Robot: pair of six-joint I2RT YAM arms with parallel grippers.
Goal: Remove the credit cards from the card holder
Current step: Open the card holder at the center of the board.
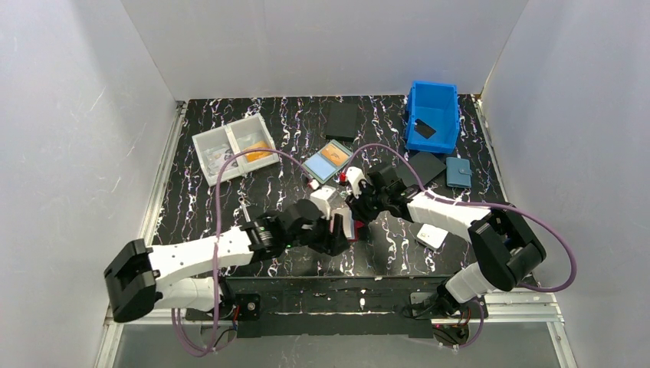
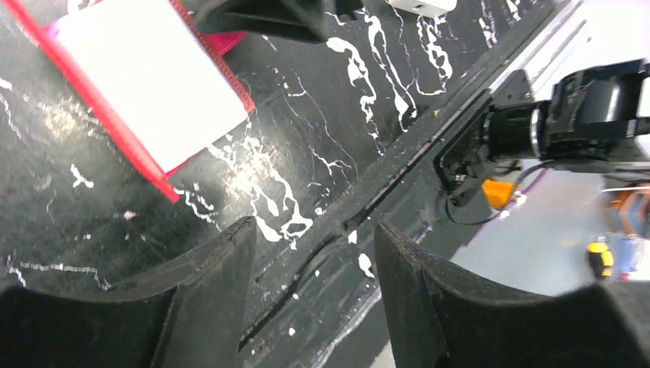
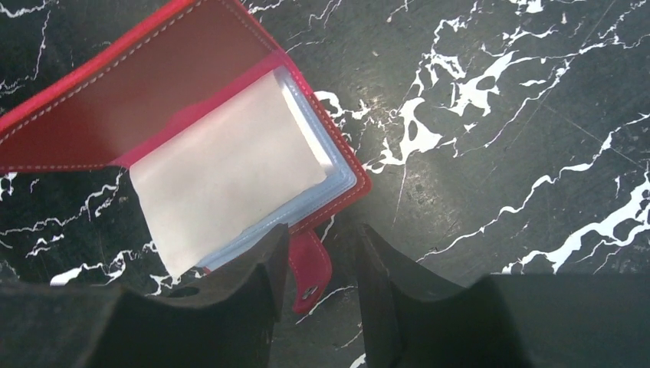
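The card holder lies spread open on the black marbled table, dark red with light-blue sleeves inside. A pale card sticks partly out of the sleeves. The holder's snap tab lies between the fingers of my right gripper, which is open and low over the holder's edge. My left gripper is open and empty beside the holder, over the table's near edge. In the top view both grippers, right and left, meet over the holder, which they mostly hide.
A white box lies right of the holder. A teal-framed case with an orange card, a clear tray, a blue bin, a small blue wallet and a black square sit farther back.
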